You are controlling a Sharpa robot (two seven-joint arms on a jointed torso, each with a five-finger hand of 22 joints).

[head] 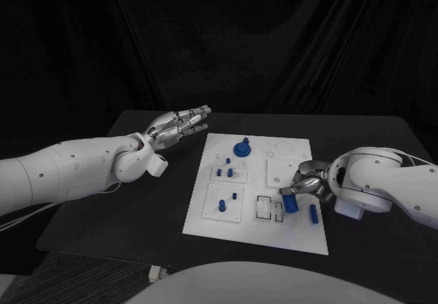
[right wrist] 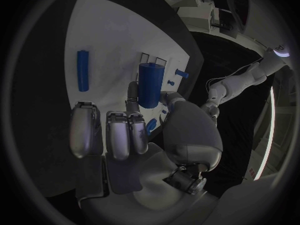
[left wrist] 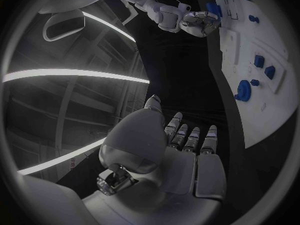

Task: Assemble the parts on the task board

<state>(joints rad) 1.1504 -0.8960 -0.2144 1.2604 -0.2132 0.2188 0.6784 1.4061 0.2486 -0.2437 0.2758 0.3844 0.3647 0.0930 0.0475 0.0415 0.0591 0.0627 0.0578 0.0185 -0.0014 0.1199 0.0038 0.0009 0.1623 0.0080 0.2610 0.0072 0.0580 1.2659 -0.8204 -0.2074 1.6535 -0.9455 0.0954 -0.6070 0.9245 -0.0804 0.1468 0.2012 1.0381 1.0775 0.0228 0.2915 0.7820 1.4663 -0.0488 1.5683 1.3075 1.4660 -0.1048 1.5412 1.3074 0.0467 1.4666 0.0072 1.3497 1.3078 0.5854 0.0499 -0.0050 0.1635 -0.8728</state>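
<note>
Over task board [head: 301, 237], cylinder [head: 289, 202] in right hand [head: 309, 185]

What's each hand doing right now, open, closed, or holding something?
Left hand: open, fingers stretched out, holding nothing, off the task board.
Right hand: holding a blue cylinder on its side over the board.

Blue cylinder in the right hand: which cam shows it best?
Right wrist view: the blue cylinder shows large and on its side at the right hand, over the white board. Head view has it small, partly behind the hand. Left wrist view shows a distant speck.
</note>
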